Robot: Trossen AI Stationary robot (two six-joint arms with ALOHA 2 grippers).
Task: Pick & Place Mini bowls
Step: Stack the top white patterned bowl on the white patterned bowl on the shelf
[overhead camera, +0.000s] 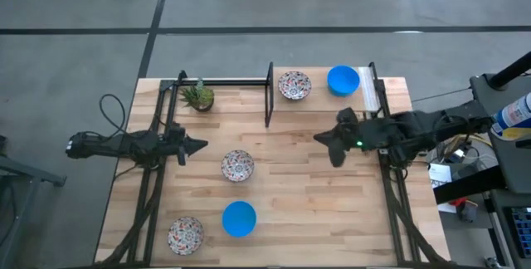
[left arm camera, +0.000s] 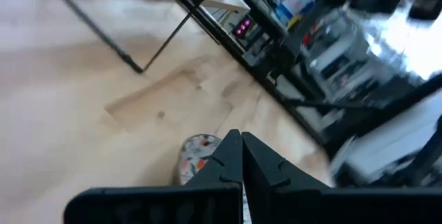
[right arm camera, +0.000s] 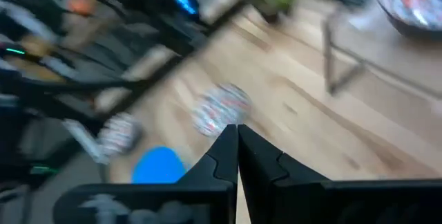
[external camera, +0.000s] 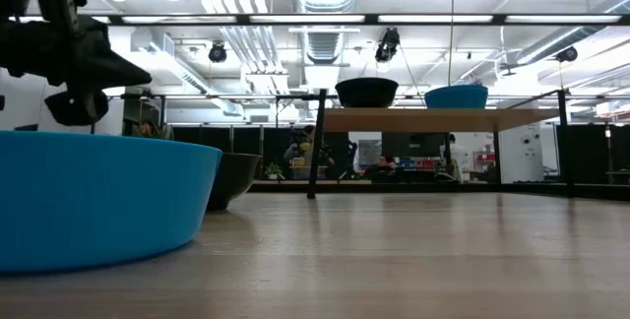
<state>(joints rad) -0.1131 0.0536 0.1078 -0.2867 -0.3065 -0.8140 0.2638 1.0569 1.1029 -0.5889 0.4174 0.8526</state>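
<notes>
Three mini bowls sit on the wooden table: a patterned one (overhead camera: 237, 165) in the middle, a blue one (overhead camera: 239, 218) near the front edge and a patterned one (overhead camera: 185, 234) at the front left. A patterned bowl (overhead camera: 294, 85) and a blue bowl (overhead camera: 343, 80) stand on a raised shelf (overhead camera: 390, 90) at the far right. My left gripper (overhead camera: 197, 145) is shut and empty, in the air left of the middle bowl (left arm camera: 199, 152). My right gripper (overhead camera: 322, 139) is shut and empty, in the air right of centre, and its wrist view shows the middle bowl (right arm camera: 222, 110) ahead.
A small potted plant (overhead camera: 198, 96) stands at the far left. A black frame (overhead camera: 269, 95) holds the shelf and runs along the far edge. In the low view the blue bowl (external camera: 89, 201) fills the near left. Bare wood lies between the middle bowl and the shelf.
</notes>
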